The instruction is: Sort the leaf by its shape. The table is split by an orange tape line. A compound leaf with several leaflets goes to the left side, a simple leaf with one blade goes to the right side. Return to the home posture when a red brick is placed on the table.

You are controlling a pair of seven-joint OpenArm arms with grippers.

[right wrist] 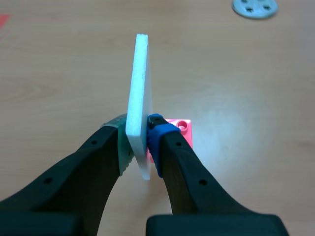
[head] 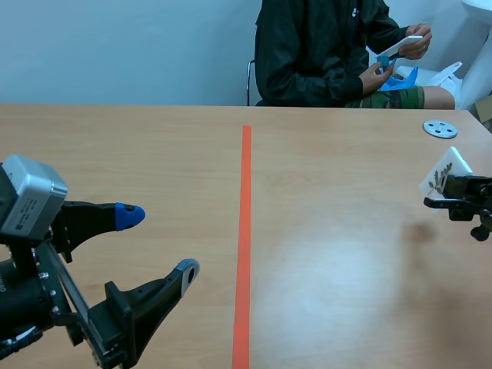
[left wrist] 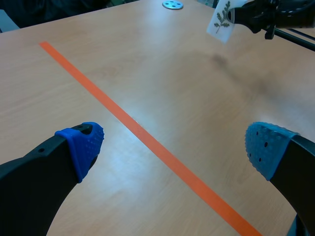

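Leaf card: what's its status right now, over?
Right jaws shut on leaf card, raised right of the tape. Left jaws open, empty. Pink brick below the card.

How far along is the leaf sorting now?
Done: pickup; the right gripper clamps the leaf card above the right half of the table. In hand: the carry. Left: its leaf has several leaflets, so it must cross the orange tape line and be set down on the left.

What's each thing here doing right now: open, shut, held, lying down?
left gripper: open, holding nothing
right gripper: shut on the leaf card
leaf card: held upright, clear of the table
pink block: beside the card, mostly hidden behind the gripper
grey disc: lying flat on the table
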